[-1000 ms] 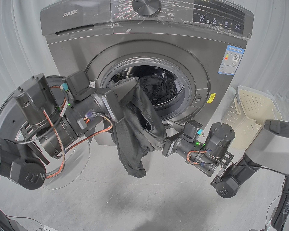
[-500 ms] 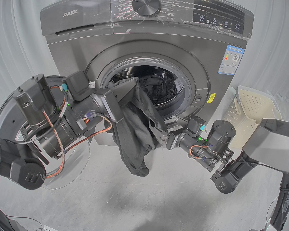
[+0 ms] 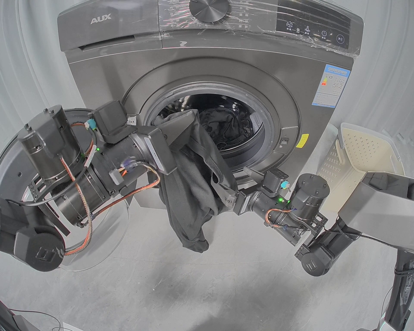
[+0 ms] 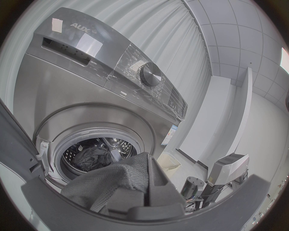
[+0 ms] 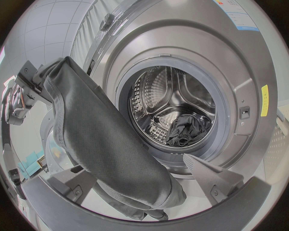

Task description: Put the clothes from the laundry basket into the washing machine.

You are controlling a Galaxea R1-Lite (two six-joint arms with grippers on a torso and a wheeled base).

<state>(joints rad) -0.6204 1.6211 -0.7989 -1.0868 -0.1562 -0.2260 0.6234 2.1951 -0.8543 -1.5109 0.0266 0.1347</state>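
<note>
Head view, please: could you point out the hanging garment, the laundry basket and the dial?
hanging garment (image 3: 194, 181), head view, middle of the cloth.
laundry basket (image 3: 366, 148), head view, perforated inner wall.
dial (image 3: 208, 7), head view, its face.

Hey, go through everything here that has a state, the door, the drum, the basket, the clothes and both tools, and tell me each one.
washing machine door: open, swung to the robot's left.
drum: holds a black garment.
grey garment: outside the drum, hanging before the opening.
left tool: shut on the grey garment's top.
right tool: open, against the grey garment lower down.
laundry basket: no clothes visible inside.
</note>
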